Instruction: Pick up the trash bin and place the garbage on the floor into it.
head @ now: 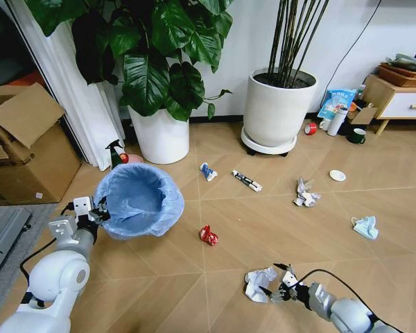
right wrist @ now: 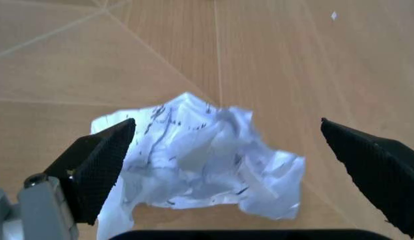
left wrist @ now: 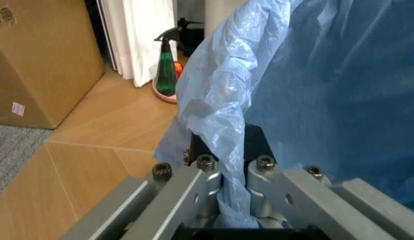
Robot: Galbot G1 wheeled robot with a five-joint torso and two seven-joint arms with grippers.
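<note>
Tan herringbone floor point(head: 277, 229); the left gripper point(head: 97, 211) is clamped on the blue-lined trash bin's point(head: 140, 201) rim; the right gripper point(head: 274, 281), jaws spread wide, straddles one crumpled paper wad point(right wrist: 200, 160); six more litter pieces lie scattered; the bin's inside looks bare.

Against the white back wall, a large white pot point(head: 163, 135) with a broad-leaved plant, and to its right a second white pot point(head: 277, 107) with thin upright stems, standing on a low wheeled base. At the left, a brown cardboard box point(head: 28, 149) with open flaps beside a white curtain point(head: 76, 90), and near the curtain's foot a green spray bottle point(head: 115, 154) standing in a pink dish point(head: 133, 159). At the right, a low wooden cabinet point(head: 402, 100) with a white drawer and a woven tray on top; on the ground beside it a red tape roll point(head: 310, 128), a white mug point(head: 337, 121), a dark green mug point(head: 357, 136) and a light-blue packet point(head: 338, 100).
</note>
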